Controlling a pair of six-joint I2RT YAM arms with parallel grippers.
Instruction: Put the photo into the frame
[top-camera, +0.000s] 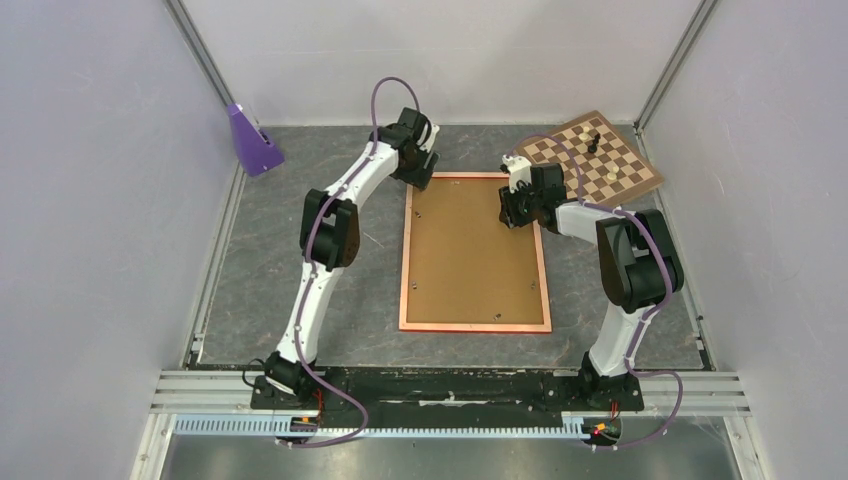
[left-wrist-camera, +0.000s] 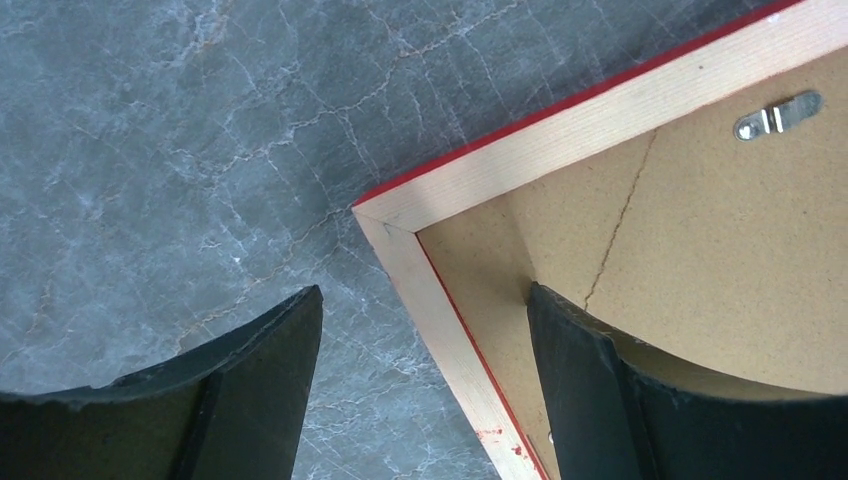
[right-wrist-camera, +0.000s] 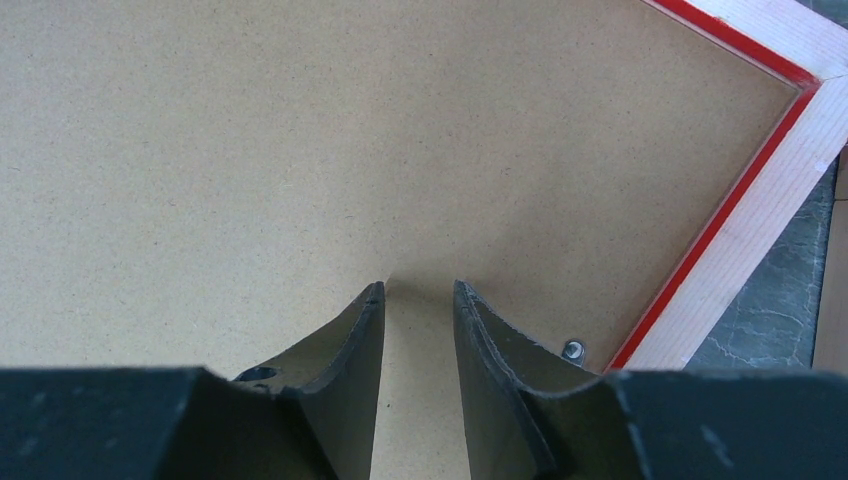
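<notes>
At mid-table your thin orange-red wooden frame (top-camera: 475, 327) lies face down, brown fibreboard backing (top-camera: 470, 250) inside; no photo shows. Left gripper (left-wrist-camera: 422, 295) gapes astride its far-left corner; right gripper (right-wrist-camera: 418, 285), narrowly parted, holds nothing. Next, probably: lift that backing.

You have the frame (top-camera: 406, 260) lying flat in the middle of the table (top-camera: 255, 260), between the two arms, with the backing board (top-camera: 470, 250) set inside it. Behind it and to the right lies the chessboard (top-camera: 620, 175), a few pieces (top-camera: 594, 141) on it. A wedge (top-camera: 252, 140) stands in the far left corner. Your left gripper (left-wrist-camera: 420, 295) straddles the frame's far left corner, one finger (left-wrist-camera: 270, 370) over the table, the other over the board. Your right gripper (right-wrist-camera: 418, 290) sits over the board near the far right corner.
</notes>
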